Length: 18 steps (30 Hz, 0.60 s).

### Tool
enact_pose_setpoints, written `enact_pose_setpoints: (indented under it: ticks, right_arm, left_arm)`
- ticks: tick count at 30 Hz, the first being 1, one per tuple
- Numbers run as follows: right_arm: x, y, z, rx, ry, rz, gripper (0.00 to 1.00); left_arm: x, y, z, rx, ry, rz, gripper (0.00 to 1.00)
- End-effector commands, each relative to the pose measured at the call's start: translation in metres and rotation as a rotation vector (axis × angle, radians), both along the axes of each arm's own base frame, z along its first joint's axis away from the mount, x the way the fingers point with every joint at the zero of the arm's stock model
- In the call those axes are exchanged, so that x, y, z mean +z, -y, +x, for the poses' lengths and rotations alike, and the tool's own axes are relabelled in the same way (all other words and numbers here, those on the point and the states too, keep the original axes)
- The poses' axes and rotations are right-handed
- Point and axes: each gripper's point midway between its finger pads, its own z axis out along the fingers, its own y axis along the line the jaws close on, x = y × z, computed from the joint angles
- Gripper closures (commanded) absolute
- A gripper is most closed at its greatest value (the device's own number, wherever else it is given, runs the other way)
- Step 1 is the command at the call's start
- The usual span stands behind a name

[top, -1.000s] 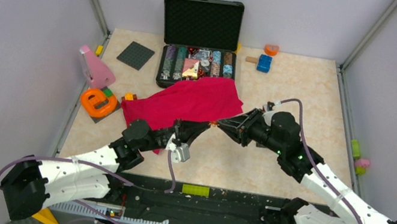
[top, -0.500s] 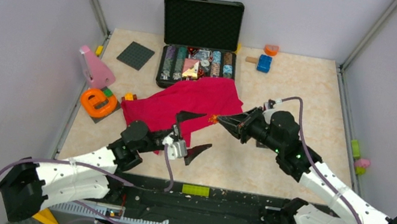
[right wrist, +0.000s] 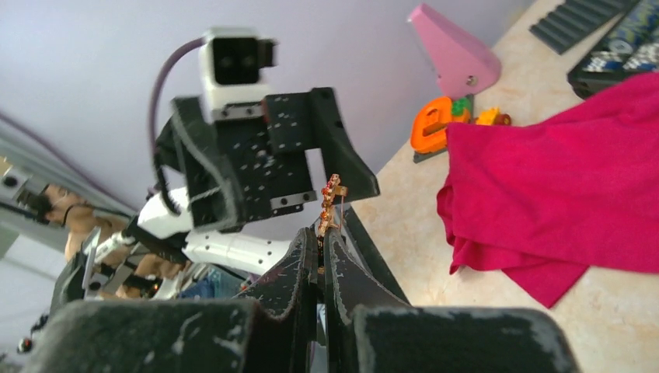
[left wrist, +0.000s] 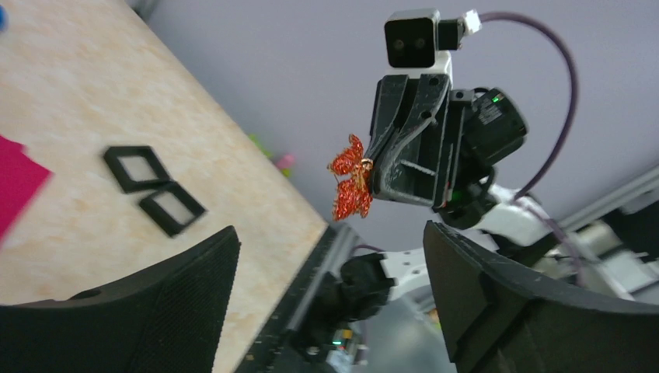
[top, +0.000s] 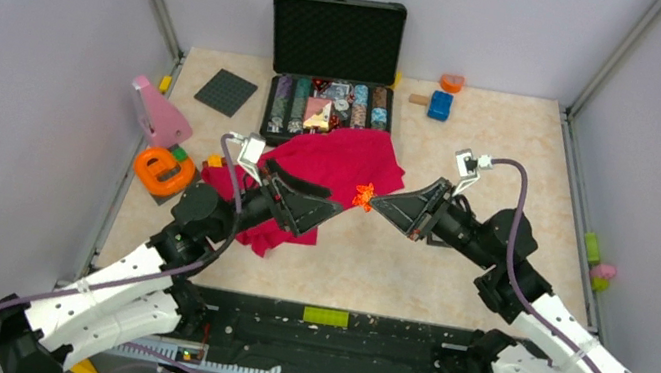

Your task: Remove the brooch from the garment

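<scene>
The brooch (top: 364,196), a tiny orange-red spiky ornament, is pinched in my right gripper (top: 375,200) and held in the air, clear of the crimson garment (top: 339,170). In the left wrist view the brooch (left wrist: 350,177) hangs at the right gripper's tips. In the right wrist view it (right wrist: 329,205) sticks up from the shut jaws of my right gripper (right wrist: 323,233). My left gripper (top: 328,208) is open and empty, lifted over the cloth's front edge, facing the right gripper. The cloth (right wrist: 559,179) lies crumpled on the table.
An open black case (top: 331,70) of coloured items stands behind the cloth. A pink wedge (top: 159,112), an orange ring toy (top: 163,171) and a dark plate (top: 226,91) lie at the left. Blue and orange blocks (top: 441,99) lie at the back right. A green brick (top: 326,317) sits on the front rail.
</scene>
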Motion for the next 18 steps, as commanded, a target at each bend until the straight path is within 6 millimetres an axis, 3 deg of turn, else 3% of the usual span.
enact_pose_setpoints:
  ticks: [1, 6, 10, 18]
  right_arm:
    - [0.025, -0.003, -0.018, 0.094, 0.170, 0.072, 1.00]
    - [0.031, -0.007, -0.024, 0.146, 0.169, 0.104, 1.00]
    - [0.026, -0.007, -0.017, 0.113, 0.149, 0.080, 1.00]
    - [0.026, -0.007, -0.016, 0.109, 0.143, 0.075, 1.00]
  left_arm:
    - [0.035, 0.011, -0.027, -0.254, -0.136, -0.190, 0.21]
    - [0.035, 0.017, -0.023, -0.271, -0.154, -0.188, 0.40]
    - [0.030, 0.017, -0.019, -0.263, -0.154, -0.183, 0.54]
    - [0.029, 0.021, -0.020, -0.293, -0.160, -0.174, 0.64]
